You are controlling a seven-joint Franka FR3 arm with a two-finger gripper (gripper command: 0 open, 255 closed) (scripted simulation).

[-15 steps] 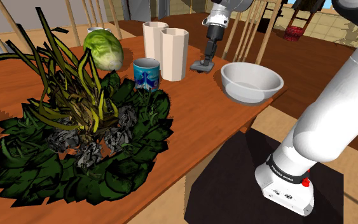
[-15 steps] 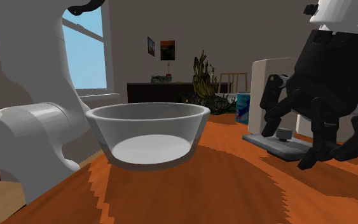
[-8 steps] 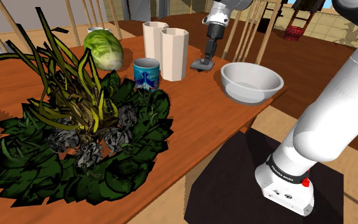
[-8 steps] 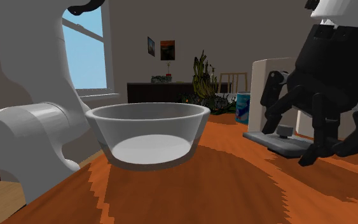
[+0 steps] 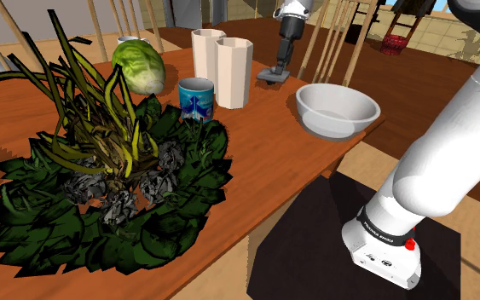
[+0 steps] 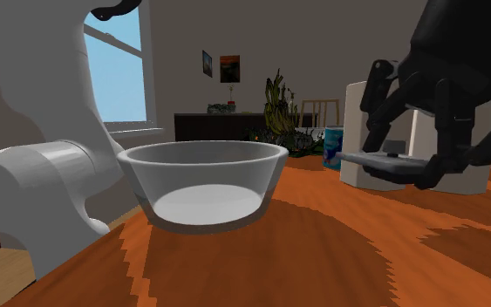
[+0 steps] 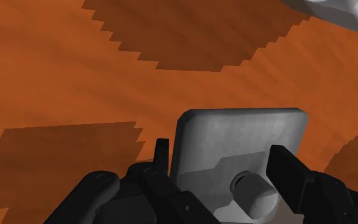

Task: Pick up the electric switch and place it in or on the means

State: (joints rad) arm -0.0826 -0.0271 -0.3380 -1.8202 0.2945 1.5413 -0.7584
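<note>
Finding: the gripper (image 6: 406, 161) has its fingers pinching the grey electric switch (image 7: 241, 149) by two opposite edges, plate level and knob turned up toward the hand. In the second exterior view the switch hangs clear of the wooden bench (image 5: 268, 128), with orange surface showing beneath it. The pickup is therefore judged complete and the carry not yet made. In the shoulder view the switch lies at about ten o'clock from the white bowl (image 5: 313, 119), near but apart, and two tall white containers (image 5: 221, 60) stand at its nine o'clock. The level hold likely serves to keep the flat plate from slipping. Clearance over the bowl's rim cannot be confirmed. Risk: thin edges give little purchase, so a swing could tilt the plate.
</note>
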